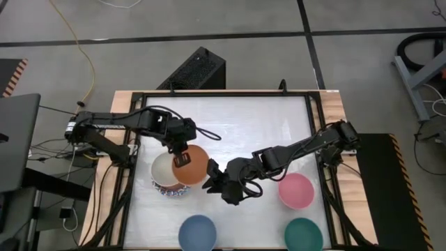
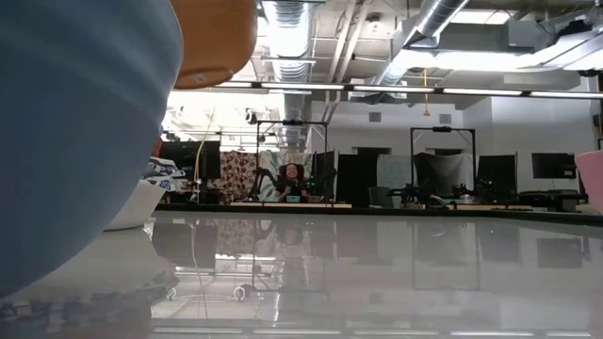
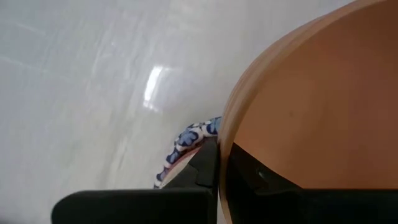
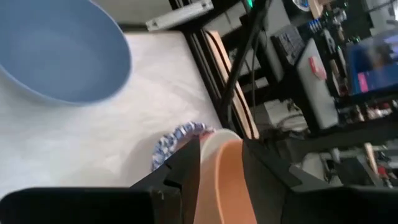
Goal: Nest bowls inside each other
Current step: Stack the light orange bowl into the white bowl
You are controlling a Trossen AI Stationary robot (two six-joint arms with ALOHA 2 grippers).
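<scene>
Five bowls in view: orange, patterned-rim stack, pink, blue, dark green.
Orange bowl (image 1: 191, 164): held raised and tilted, overlapping the white bowl stack at the worktop's left side.
White bowl stack (image 1: 164, 176): cream interior uppermost, blue-patterned rims showing below; partly under the orange bowl.
Left gripper (image 1: 182, 160): jaws closed on the orange bowl's rim, one finger inside, one outside.
Right gripper (image 1: 211, 178): jaws part open at the orange bowl's opposite rim, the wall between its fingers.
Pink bowl (image 1: 295, 190): upright, right of centre, near the right arm.
Blue bowl (image 1: 197, 233): upright at the front edge.
Dark green bowl (image 1: 304, 235): upright, front right, below the pink bowl.
Worktop (image 1: 244, 125): white, glossy, dark-framed.
</scene>
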